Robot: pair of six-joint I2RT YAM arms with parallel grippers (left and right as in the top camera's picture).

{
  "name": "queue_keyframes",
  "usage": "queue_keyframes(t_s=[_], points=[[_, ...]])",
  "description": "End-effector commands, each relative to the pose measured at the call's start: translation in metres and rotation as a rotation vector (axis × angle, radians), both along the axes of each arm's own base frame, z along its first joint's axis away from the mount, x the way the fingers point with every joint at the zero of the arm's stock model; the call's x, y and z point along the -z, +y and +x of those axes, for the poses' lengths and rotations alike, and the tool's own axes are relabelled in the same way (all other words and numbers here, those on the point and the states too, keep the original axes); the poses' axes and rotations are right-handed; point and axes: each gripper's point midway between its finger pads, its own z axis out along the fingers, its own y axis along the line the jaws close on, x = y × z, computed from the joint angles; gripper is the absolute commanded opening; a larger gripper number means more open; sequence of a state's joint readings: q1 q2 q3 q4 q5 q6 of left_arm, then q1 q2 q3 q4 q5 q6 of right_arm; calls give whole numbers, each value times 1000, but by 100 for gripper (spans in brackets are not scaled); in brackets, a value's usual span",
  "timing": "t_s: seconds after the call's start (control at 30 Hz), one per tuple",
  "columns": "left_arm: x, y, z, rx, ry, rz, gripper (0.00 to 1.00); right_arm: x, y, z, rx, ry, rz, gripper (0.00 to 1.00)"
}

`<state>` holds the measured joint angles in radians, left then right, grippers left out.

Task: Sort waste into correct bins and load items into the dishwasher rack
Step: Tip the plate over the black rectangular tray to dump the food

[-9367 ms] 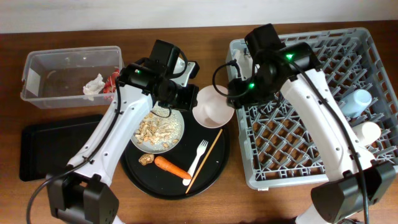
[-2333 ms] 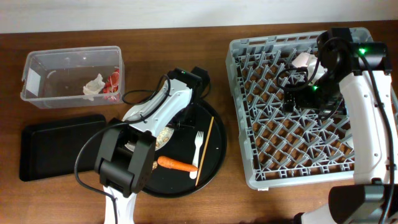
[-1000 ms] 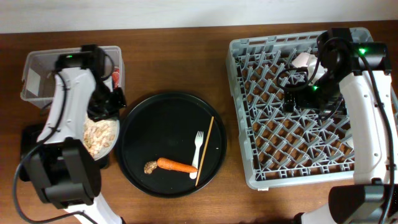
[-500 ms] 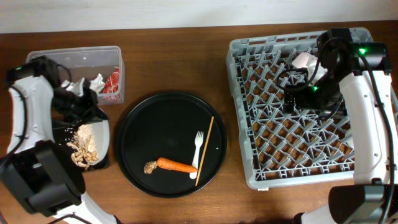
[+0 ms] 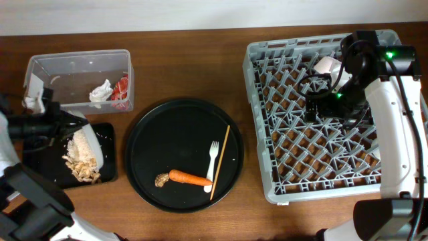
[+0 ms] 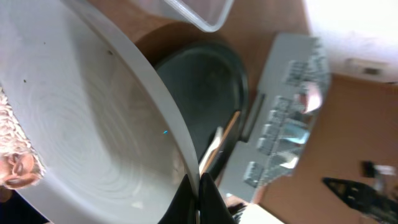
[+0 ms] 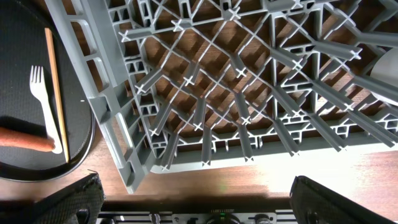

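At the far left, partly cut off by the frame edge: left gripper [image 5: 59, 124], clamped on the rim of the pale plate [image 5: 90, 144]. Plate tilted steeply over the shallow black tray [image 5: 37, 157]; rice-like scraps [image 5: 79, 164] partly on the plate, partly on this tray. Above the grey rack [image 5: 314, 167]: right gripper [image 7: 198, 186], spread wide, grasping nothing. Pinkish bowl [image 5: 327, 65] in the rack, half hidden behind the arm. Carrot [image 5: 187, 177], fork [image 5: 212, 161] and chopstick [image 5: 221, 159] on the round black tray [image 5: 174, 134]. Pale shape [image 7: 388, 68] cut off at the edge of the right wrist view, impossible to identify.
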<state>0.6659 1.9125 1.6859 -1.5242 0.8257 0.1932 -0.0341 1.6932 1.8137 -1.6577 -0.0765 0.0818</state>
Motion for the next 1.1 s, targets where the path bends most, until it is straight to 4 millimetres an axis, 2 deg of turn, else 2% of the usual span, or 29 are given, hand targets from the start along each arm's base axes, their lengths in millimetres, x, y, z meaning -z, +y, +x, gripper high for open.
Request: queue_keyframes(t_s=[0.0,0.1,0.3,0.53,0.6,0.63,0.7,0.87,0.93,1.07], points=[[-37,6,3,-25,-189,-54,0,0,-4,-1,7,3,-9,99],[-40,15,-1,-40,-218,-54,0,0,-4,-1,7,3,-9,99],[-69,23,3,-62,-425,-127,0,0,-4,-1,7,6,-10,99],[-56,24,-8,-50,-338,-91,0,0,-4,-1,8,6,-9,99],[-71,20,-3,2,-497,-83,0,0,-4,-1,8,6,-9,99],[-74,19,-2,10,-524,-84,0,0,-4,-1,8,6,-9,99],[-60,23,-7,-39,-369,-97,0,0,-3,-1,8,6,-9,99],[-62,20,-9,-18,-396,-93,0,0,-3,-2,8,7,-9,99],[-58,19,-14,-29,-335,-103,0,0,-3,-2,8,7,-9,99],[-68,17,-9,-33,-401,-129,0,0,-4,-2,8,7,-10,99]])
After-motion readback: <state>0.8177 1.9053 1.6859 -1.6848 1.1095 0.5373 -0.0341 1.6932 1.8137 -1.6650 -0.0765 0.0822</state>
